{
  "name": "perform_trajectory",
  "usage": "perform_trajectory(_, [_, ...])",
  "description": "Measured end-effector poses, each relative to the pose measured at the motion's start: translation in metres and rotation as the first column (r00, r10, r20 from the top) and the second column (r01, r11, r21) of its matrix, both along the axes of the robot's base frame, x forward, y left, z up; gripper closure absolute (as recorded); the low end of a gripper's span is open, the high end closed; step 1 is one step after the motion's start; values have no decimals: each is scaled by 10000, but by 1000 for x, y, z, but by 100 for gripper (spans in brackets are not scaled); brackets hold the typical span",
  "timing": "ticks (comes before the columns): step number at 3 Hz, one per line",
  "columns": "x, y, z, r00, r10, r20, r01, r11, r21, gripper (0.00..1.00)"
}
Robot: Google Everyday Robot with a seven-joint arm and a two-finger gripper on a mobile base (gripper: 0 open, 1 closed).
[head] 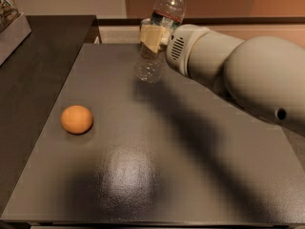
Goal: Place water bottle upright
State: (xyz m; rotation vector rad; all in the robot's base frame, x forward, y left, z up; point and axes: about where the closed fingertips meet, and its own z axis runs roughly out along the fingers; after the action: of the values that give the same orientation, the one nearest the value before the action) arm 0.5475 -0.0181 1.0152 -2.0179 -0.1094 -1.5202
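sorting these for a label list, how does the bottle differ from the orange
The bottle is clear, long and ribbed; the orange is opaque, round and smooth. The bottle is gripped by the hand near the far edge of the table, tilted a little from upright; the orange lies free at the left. Both are over the same grey table.

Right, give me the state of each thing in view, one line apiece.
water bottle: gripped around its middle, cap up, leaning slightly, not yet released.
gripper: at the table's far edge, shut on the water bottle.
orange: resting free on the table's left side, away from the gripper.
table: bearing the orange.
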Motion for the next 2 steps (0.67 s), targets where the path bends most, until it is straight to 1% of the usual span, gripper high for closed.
perform_trajectory(1, [6,9,-1,9971,569,507,-535,9963,-669,100])
perform_trajectory(2, [12,12,-8,9865,1171,1143,-992,9835,-1515,100])
